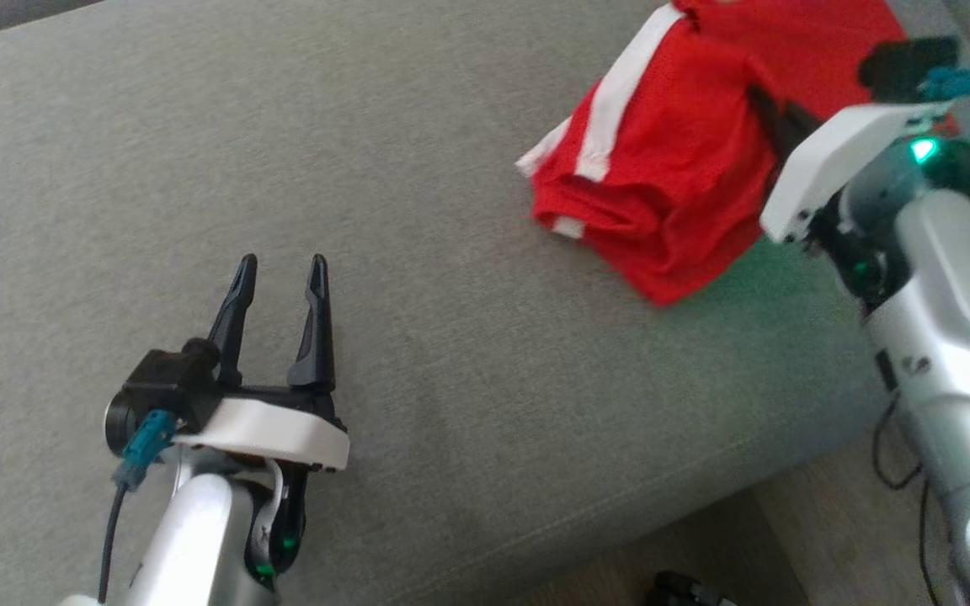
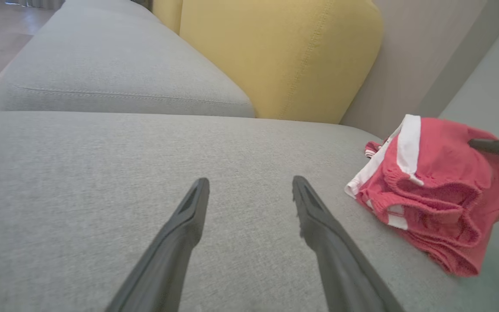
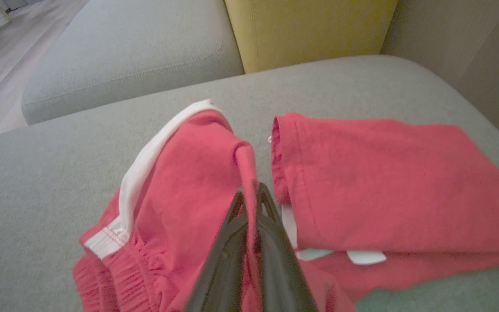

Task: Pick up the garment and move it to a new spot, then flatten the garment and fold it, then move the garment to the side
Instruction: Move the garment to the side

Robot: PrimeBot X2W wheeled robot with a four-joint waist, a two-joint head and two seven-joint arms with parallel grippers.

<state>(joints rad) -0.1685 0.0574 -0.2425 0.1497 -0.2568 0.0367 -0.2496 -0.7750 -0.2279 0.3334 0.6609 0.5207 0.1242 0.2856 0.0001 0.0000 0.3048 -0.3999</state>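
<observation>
My left tool (image 1: 283,263) hangs over the bare grey sofa seat (image 1: 418,151), fingers apart, nothing btwn them. My right tool (image 3: 250,193) is pinched together on a raised fold of the garment (image 1: 670,168), red shorts w/ a white side stripe. The fabric ridge runs btwn its fingers. The rest of the garment lies crumpled on the seat, around and ahead of the right tool and well off to the right of the left tool. Seat fabric: fine grey weave, flat, faint creases. Ahead of both tools is a yellow back cushion (image 2: 284,56), w/ a second grey seat cushion (image 2: 111,73) to its left and a beige wall (image 2: 405,65) to its right. Behind the tools, past the seat's front edge, is wood-look floor (image 1: 822,522) w/ a dark cable (image 1: 885,454) hanging there.
</observation>
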